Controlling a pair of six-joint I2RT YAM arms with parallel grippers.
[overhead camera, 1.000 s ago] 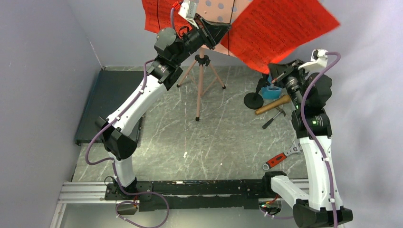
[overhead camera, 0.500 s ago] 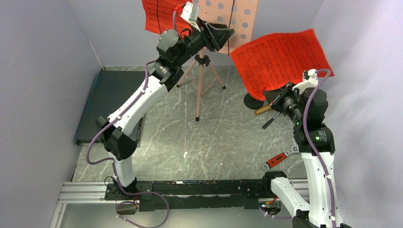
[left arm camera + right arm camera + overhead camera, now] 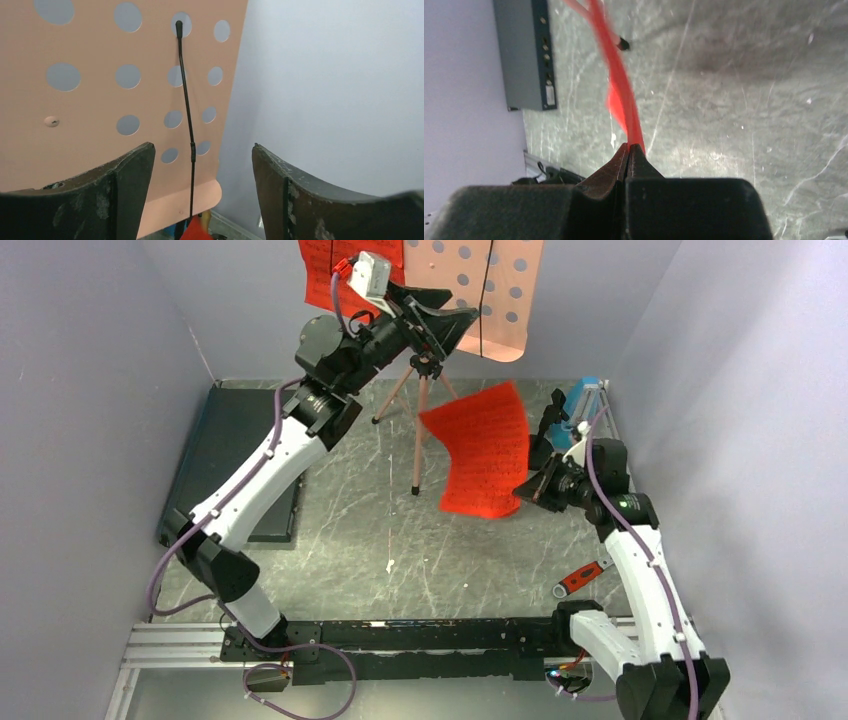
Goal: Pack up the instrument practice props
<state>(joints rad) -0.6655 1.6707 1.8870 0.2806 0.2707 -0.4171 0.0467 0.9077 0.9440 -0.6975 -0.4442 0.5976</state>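
The pink tripod music stand (image 3: 421, 420) stands at the back, its perforated desk (image 3: 495, 285) up high. One red sheet-music page (image 3: 322, 270) still rests on the desk's left side. My left gripper (image 3: 460, 316) hovers just in front of the desk (image 3: 125, 100), open and holding nothing. A thin black retaining wire (image 3: 186, 100) shows between its fingers (image 3: 131, 185). My right gripper (image 3: 527, 490) is shut on a second red page (image 3: 482, 448), hanging low over the table. That page (image 3: 623, 100) appears edge-on in the right wrist view. The blue metronome (image 3: 583, 400) sits back right.
A flat dark case (image 3: 235, 455) lies along the left wall, also seen as the grey box (image 3: 524, 55). A red-handled wrench (image 3: 580, 578) lies near the right arm's base. Grey walls close in on both sides. A tripod foot (image 3: 623, 44) rests on the marbled table.
My right arm pulled the red page off the stand and swung it down and left over the table. My left gripper opened and drew back slightly from the desk.
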